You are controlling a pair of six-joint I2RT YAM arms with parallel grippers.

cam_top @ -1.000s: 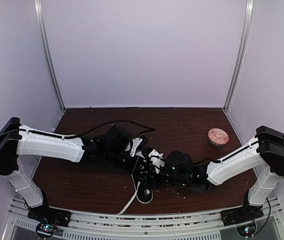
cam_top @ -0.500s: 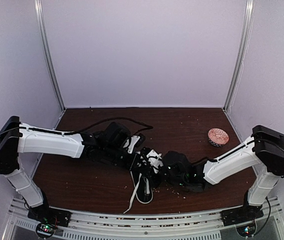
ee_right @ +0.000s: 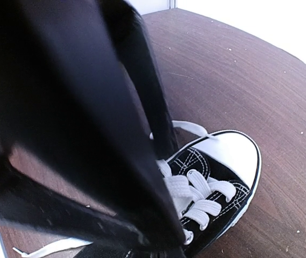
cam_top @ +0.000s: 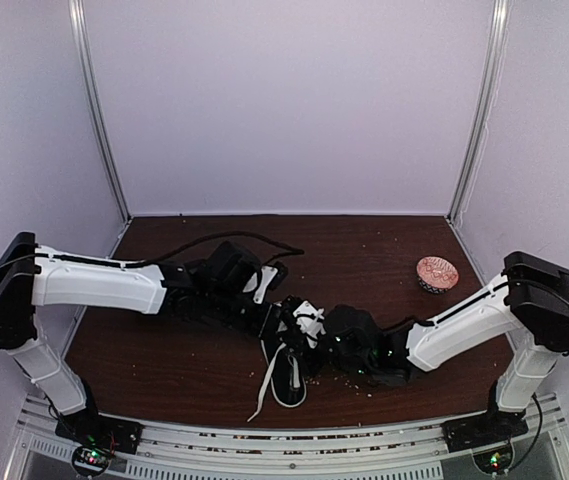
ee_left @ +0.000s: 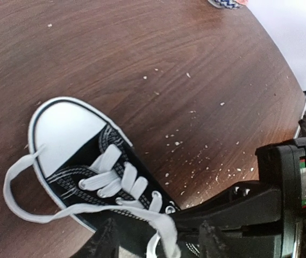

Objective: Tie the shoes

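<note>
We see one dark wood counter (cam_top: 214, 370), walled by pale panels at the back and both sides, its near edge meeting the metal rail where the two arms are bolted. Bare wood stretches from the arms to the back wall, and narrower strips run along the left and right edges.

Both arms reach inward and meet near the counter's middle, slightly toward the near edge. Between them lies one black sneaker (cam_top: 289, 370), its white toe cap pointing at the back wall and its heel close to the near edge.

The left gripper (ee_left: 155, 244) hangs over the sneaker's tongue end, its jaws standing apart with a white lace running between them. The right gripper (ee_right: 161, 239) is closed, its tip down at the eyelets beside the laces. We cannot tell whether it pinches any lace.

One small patterned bowl (cam_top: 437, 272) sits well apart, near the right edge.

One loose lace end (cam_top: 264, 395) trails off the sneaker's left side toward the near edge, and in the left wrist view a lace loops past the toe cap.

Many pale crumbs (ee_left: 196, 156) dot the wood to the right of the sneaker.
</note>
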